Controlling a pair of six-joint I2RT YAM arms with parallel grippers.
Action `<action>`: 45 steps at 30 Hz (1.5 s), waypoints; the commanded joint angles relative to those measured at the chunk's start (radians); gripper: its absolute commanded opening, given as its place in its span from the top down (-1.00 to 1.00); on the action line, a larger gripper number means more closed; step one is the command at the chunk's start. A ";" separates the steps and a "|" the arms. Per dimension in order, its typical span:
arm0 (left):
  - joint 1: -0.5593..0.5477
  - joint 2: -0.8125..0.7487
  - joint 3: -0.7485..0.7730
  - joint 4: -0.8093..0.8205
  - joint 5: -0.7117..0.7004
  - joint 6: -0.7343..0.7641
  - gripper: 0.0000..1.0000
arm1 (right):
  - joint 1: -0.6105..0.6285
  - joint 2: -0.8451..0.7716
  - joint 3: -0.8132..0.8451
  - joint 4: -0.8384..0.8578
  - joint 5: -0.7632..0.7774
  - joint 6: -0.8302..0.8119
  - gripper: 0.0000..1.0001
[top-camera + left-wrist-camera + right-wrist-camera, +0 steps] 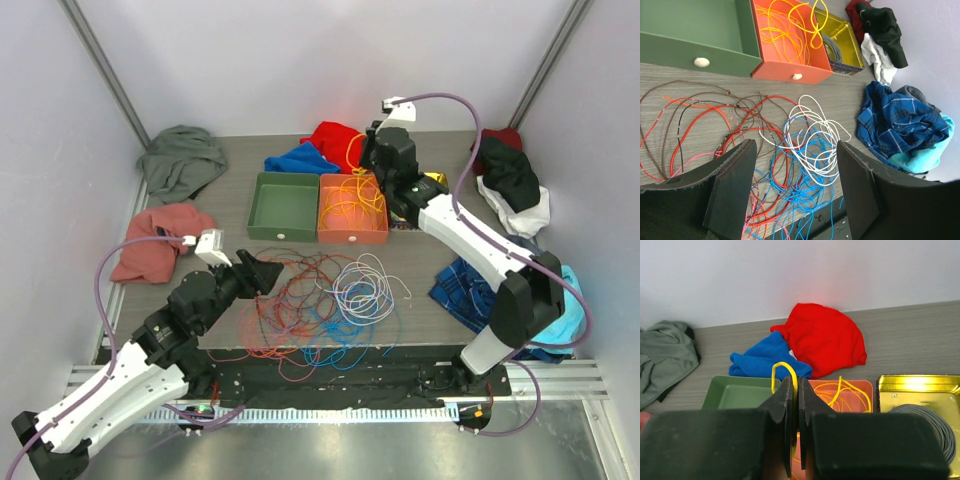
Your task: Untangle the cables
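Cables (300, 305) mostly lie tangled on table (425, 250) betw. our arms, under our L claw (796, 155), which gapes wide. We see R claw (794, 390) clenched on yellow cable (781, 363) over orange tray (352, 237)

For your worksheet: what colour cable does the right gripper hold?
Yellow cable, best in right wrist view.

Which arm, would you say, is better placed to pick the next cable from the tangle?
Probably left. The left gripper is open over the tangle; the right gripper is shut on a yellow cable near the orange tray.
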 commanded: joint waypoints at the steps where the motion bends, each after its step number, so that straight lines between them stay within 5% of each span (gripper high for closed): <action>1: -0.001 0.019 -0.002 0.023 -0.009 -0.005 -0.38 | -0.019 0.064 -0.012 0.077 -0.017 0.018 0.98; 10: -0.001 0.022 -0.019 0.039 -0.006 -0.015 -0.38 | -0.020 0.133 -0.061 0.011 -0.092 0.043 0.95; 11: -0.001 0.025 -0.019 0.040 -0.005 -0.015 -0.38 | -0.020 0.139 -0.061 0.004 -0.108 0.041 0.84; 12: -0.001 0.035 -0.020 0.043 0.003 -0.016 -0.38 | -0.020 0.150 -0.052 -0.045 -0.112 0.046 0.46; 15: -0.001 0.048 -0.019 0.051 0.008 -0.016 -0.38 | -0.011 0.119 -0.049 -0.082 -0.091 0.060 0.01; 18: -0.001 0.044 -0.016 0.054 0.003 -0.012 -0.38 | 0.023 0.064 -0.066 -0.096 -0.025 0.037 -0.20; 25: -0.001 0.044 -0.004 0.053 -0.012 0.010 -0.39 | 0.101 -0.150 -0.131 -0.167 0.105 0.034 -0.22; 31: -0.001 0.114 0.003 0.083 0.024 0.007 -0.38 | 0.159 -0.485 -0.526 -0.026 0.023 0.116 -0.09; 35: -0.004 0.215 -0.001 0.135 0.037 -0.010 -0.36 | 0.168 -0.672 -0.674 -0.103 -0.013 0.216 -0.08; 45: -0.039 0.514 0.084 0.149 0.124 -0.030 -0.25 | 0.228 -0.743 -0.878 -0.151 -0.211 0.279 -0.01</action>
